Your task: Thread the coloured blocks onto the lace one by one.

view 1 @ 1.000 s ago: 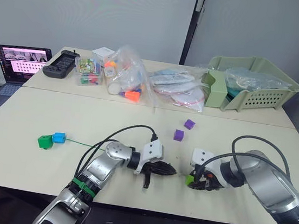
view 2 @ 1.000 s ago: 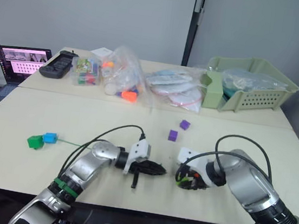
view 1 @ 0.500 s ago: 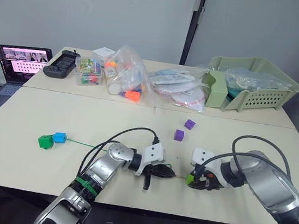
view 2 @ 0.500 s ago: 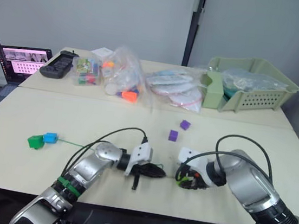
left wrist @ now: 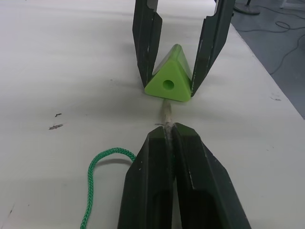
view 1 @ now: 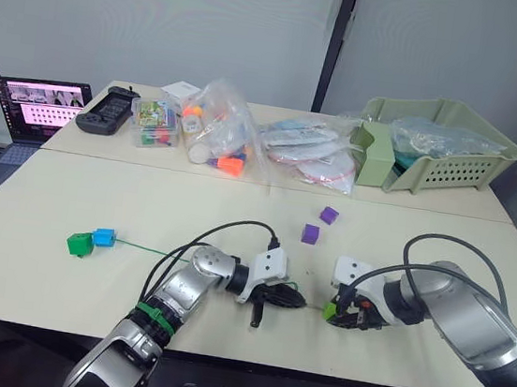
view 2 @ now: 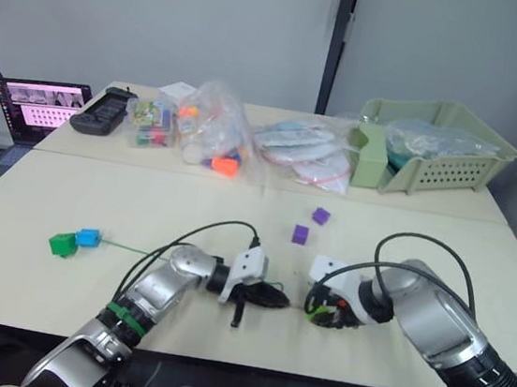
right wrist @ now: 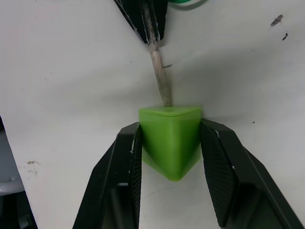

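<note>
The left claw [left wrist: 167, 131] is pressed together on the lace [left wrist: 89, 191], its one tan tip [left wrist: 166, 110] seemingly just short of the hole. At 3 o'clock, the right claw [right wrist: 170, 138] pinches one lime block [right wrist: 170, 133]. Two purple blocks [view 1: 319, 225] lie at 12 o'clock; one dark green block [view 1: 78, 244] and one blue block [view 1: 102, 237] sit at 9 o'clock on the counter [view 1: 143, 208].

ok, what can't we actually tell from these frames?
- Whether the lace's stiff pale tan tip has entered the hole: in the right wrist view the lime green triangular plastic block hides it; the left wrist view leaves it unclear.
- Whether the small purple cubes have holes: too small in the eye views.
</note>
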`<state>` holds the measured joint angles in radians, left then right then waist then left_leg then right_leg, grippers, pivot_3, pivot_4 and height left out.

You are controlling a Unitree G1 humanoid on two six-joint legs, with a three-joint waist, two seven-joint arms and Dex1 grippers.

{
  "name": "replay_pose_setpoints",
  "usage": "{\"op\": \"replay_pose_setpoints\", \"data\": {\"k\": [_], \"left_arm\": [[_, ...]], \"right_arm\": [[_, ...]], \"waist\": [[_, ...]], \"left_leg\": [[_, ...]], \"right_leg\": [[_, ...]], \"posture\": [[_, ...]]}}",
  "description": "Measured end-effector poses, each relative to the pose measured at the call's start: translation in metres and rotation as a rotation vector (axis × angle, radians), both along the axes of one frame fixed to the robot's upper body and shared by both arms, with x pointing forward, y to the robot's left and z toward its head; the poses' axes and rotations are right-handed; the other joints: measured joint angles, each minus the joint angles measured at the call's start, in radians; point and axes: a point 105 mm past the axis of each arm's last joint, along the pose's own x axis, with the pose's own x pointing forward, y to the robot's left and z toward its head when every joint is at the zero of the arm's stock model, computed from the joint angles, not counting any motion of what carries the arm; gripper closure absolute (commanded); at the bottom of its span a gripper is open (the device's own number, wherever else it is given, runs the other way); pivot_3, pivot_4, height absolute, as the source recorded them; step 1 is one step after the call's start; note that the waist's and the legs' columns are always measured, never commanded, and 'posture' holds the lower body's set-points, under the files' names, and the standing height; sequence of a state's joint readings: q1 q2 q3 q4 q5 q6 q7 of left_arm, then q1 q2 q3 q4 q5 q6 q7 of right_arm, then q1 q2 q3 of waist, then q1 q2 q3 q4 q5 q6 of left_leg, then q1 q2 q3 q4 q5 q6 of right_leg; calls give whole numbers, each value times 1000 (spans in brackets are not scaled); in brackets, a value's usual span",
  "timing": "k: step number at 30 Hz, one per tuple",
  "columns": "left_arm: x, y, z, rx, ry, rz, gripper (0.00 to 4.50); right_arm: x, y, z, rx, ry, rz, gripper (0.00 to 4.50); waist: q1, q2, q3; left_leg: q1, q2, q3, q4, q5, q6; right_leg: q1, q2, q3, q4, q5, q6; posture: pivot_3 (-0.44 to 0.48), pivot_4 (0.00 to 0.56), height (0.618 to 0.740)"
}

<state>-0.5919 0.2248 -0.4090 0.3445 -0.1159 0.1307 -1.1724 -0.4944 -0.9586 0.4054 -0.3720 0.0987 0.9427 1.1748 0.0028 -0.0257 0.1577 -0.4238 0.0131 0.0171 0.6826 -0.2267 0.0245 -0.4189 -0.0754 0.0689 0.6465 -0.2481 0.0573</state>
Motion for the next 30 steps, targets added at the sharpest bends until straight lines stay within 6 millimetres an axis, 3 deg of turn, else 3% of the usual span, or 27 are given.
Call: {"op": "replay_pose_setpoints", "data": {"k": [10, 30], "left_arm": [[3, 8, 6, 2, -15, 14, 4500], [-5, -8, 9, -26, -8, -28, 4500]], "right_arm": [[0, 1, 0, -25, -12, 32, 3231], [1, 3, 0, -34, -12, 39, 3231]], "waist": [[-1, 0, 0], [-3, 0, 0]], "left_leg": [[0, 0, 0, 0, 0, 0], [0, 0, 0, 0, 0, 0]], "right_leg": [[0, 0, 0, 0, 0, 0], [0, 1, 0, 0, 0, 0]], "posture": [[0, 150, 734], [0, 150, 734]]}}
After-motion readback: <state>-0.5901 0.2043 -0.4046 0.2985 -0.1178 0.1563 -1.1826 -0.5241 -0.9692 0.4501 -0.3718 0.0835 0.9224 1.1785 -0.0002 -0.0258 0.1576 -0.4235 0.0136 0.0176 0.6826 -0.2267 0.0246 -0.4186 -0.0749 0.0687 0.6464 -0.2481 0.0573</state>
